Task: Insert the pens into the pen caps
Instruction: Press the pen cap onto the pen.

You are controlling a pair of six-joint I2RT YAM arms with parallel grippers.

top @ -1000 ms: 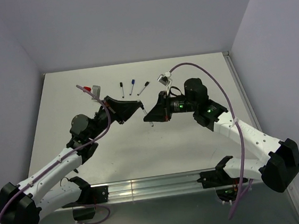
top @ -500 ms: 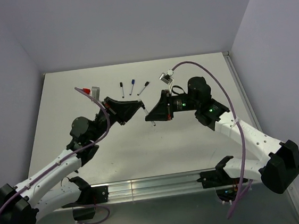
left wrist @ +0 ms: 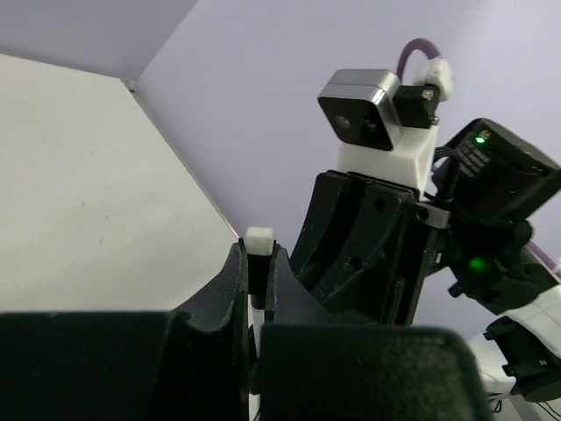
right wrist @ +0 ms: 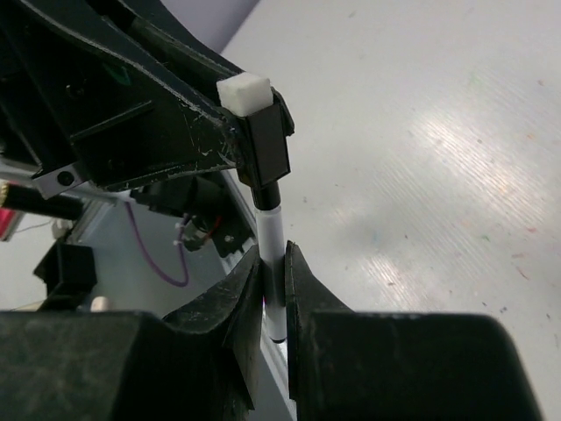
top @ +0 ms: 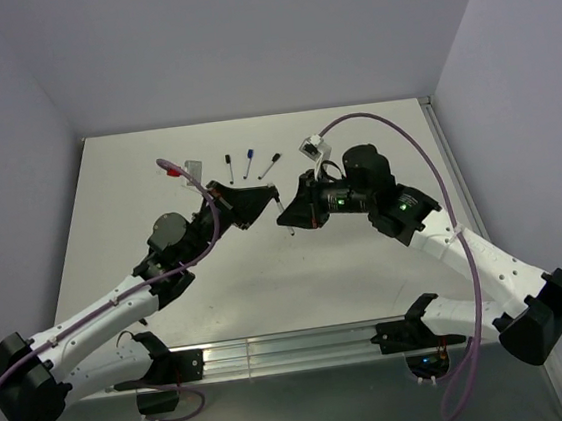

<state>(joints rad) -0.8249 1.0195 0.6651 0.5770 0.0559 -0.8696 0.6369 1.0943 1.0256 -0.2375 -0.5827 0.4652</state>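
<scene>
In the right wrist view my right gripper (right wrist: 273, 263) is shut on the white barrel of a pen (right wrist: 273, 237), which stands upright between its jaws. Its dark tip end goes into a black pen cap (right wrist: 270, 153) with a white end. My left gripper (left wrist: 258, 263) is shut on that pen cap (left wrist: 259, 267), and the white barrel (left wrist: 256, 320) shows just below it. From above, the left gripper (top: 268, 200) and right gripper (top: 284, 218) meet tip to tip over the table's middle.
Three more pens lie in a row at the back of the table: one with a black cap (top: 228, 166), one with a blue cap (top: 249, 163), one with a black cap (top: 270, 163). A metal rail (top: 306, 349) runs along the near edge.
The left arm has moved only a little to the right, its gripper still up against the right gripper. The right gripper has shifted only slightly. Both grips are unchanged.
</scene>
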